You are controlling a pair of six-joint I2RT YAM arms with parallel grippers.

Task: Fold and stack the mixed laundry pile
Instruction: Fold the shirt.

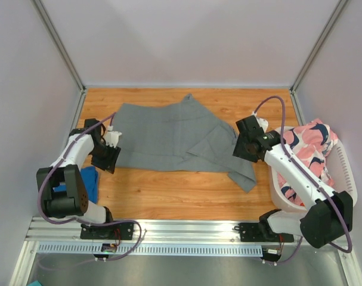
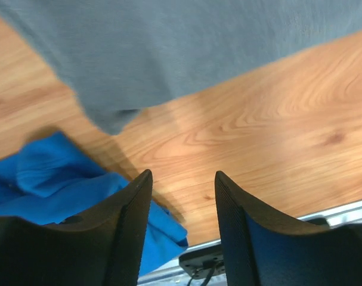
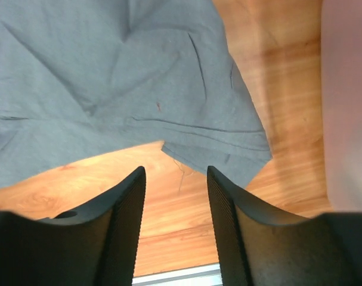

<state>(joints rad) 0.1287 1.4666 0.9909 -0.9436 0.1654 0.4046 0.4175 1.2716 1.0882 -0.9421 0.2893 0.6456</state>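
Laundry lies in three places here. Nearest, beside the left arm's base, a bright blue garment (image 1: 90,182) sits bunched on the wooden worktop (image 1: 169,193). Farther in, a long grey garment (image 1: 169,137) is spread flat across the middle, with its right side doubled over in a loose flap whose corner points toward the near edge. At the right, a pink patterned garment (image 1: 309,146) is heaped in a white basket (image 1: 347,173).

The left hand (image 2: 182,179) hangs just beside the grey cloth's left edge. Its fingers are moderately apart, with nothing between them but bare wood. The right hand (image 3: 175,173) sits over the folded right corner, likewise parted and empty.

The grey piece looks thin, light and limp. It will likely drape and sag from any grip, keep no shape of its own, and slide easily over the smooth wood. The best holds seem to be its hems and corners, with one hand at each end so the cloth lifts taut. At the right corner several layers overlap, so a pinch there may catch more than one of them.
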